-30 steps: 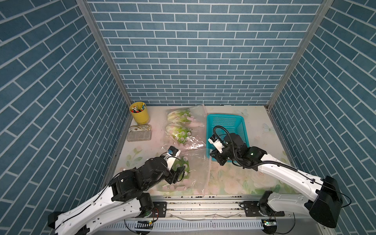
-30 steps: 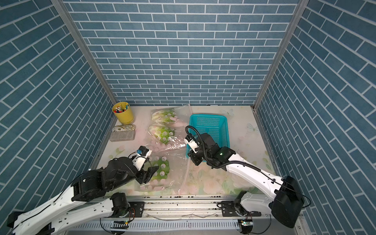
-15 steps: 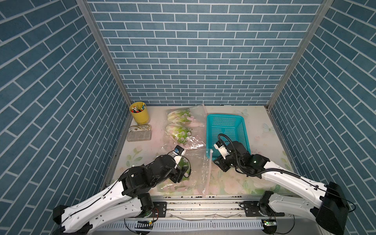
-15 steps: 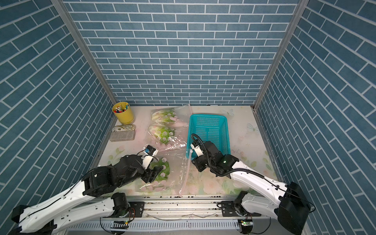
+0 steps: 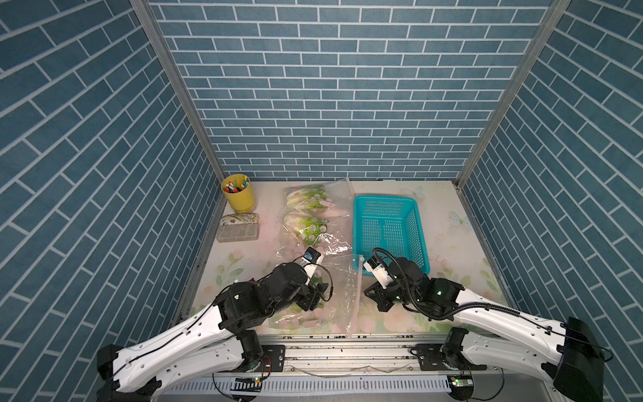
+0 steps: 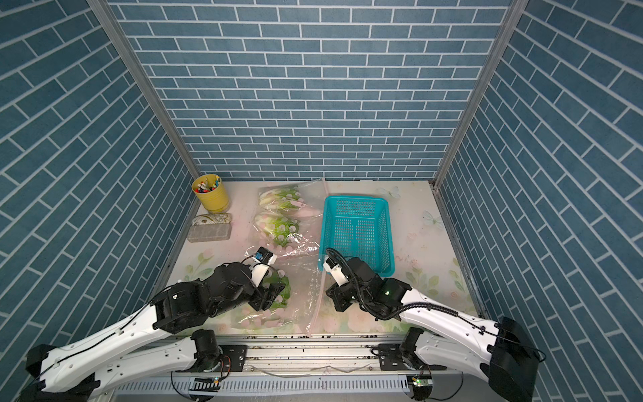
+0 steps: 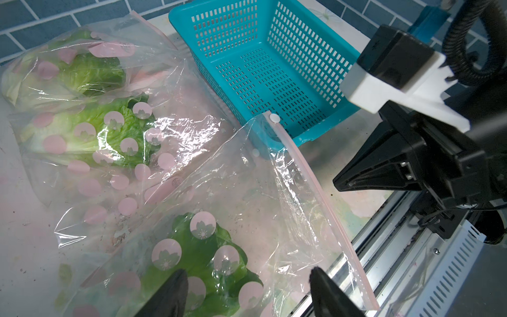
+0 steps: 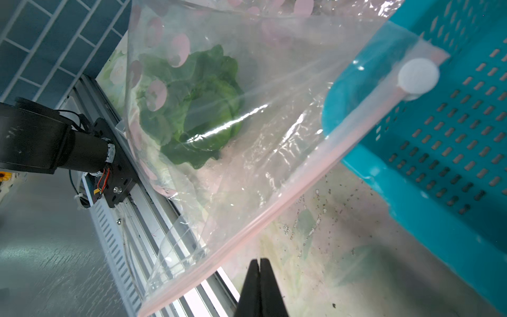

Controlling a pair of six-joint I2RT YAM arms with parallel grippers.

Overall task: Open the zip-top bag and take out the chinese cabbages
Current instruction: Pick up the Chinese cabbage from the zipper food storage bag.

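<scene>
**Right pincer shuts empty beside the zip strip**

Since a second ago the right pincer (image 8: 259, 264) has drawn back from the near corner of the teal basket (image 5: 382, 201) toward the front edge of the table (image 5: 452, 250). Its jaws, then partly apart, are now pressed together with nothing between them. The tip sits just beside the pink zip strip (image 8: 274, 216) of the zip-top bag (image 7: 274, 197), not on it. The white slider (image 8: 418, 75) is at the basket end of the strip.

The left pincer (image 7: 247, 274) has stayed over the bag and stands partly open, holding nothing, with a finger on either side of the nearest cabbage (image 7: 197, 255). That head lies inside the film near the front edge. The middle cabbage (image 5: 306, 228) and the far cabbage (image 5: 306, 200) lie where they were, under dotted clear film left of the basket.

In both top views the left arm covers most of the nearest cabbage, and the right pincer's tips show at the left end of its body. The left fingers are cut off by the wrist picture's edge, so whether they press the film cannot be told. Nor is it clear whether the bag's mouth is parted, or whether the back two chinese cabbages share this bag
</scene>
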